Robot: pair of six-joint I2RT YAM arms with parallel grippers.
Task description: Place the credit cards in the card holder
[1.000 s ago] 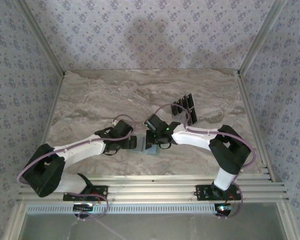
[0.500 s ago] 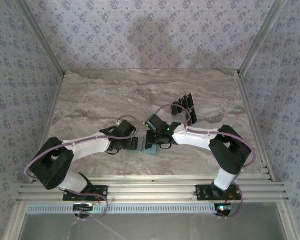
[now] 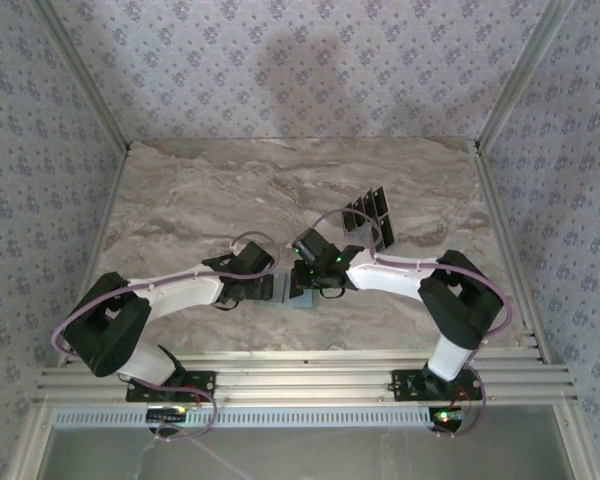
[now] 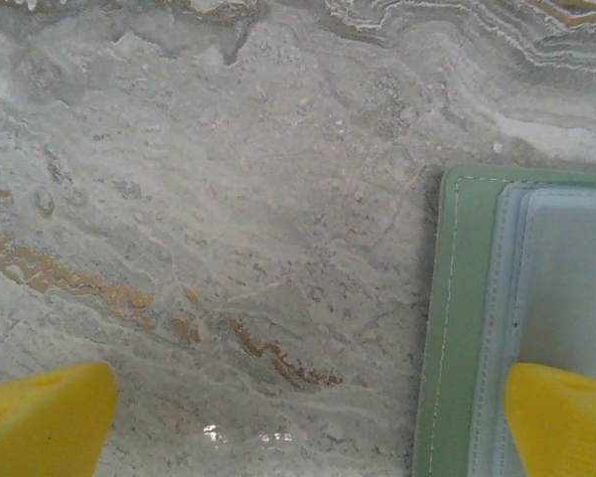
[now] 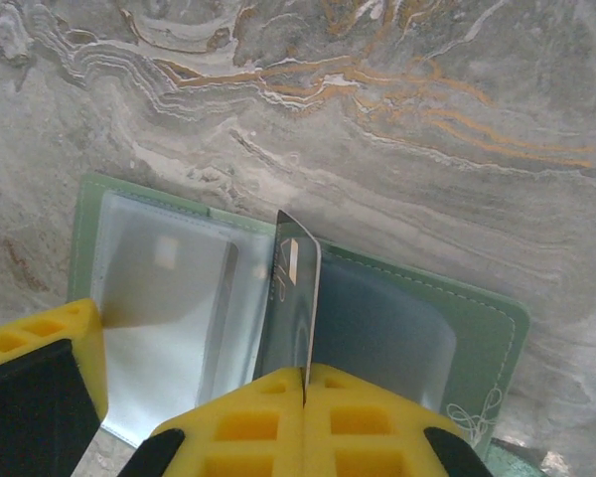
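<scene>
The left gripper [image 4: 298, 427], jaws spread wide and empty, is held so that one finger overhangs the open card holder [image 4: 457, 328], presumably to pin it. The right gripper [image 5: 303, 402] is clamped on a credit card [image 5: 296, 298], held edgewise at a pocket. Spare cards [image 3: 370, 215] lie beyond.

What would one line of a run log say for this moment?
right pincer: shut on card, edge-on over open card holder | left pincer: open, at holder's edge | spare cards: on table beyond
</scene>
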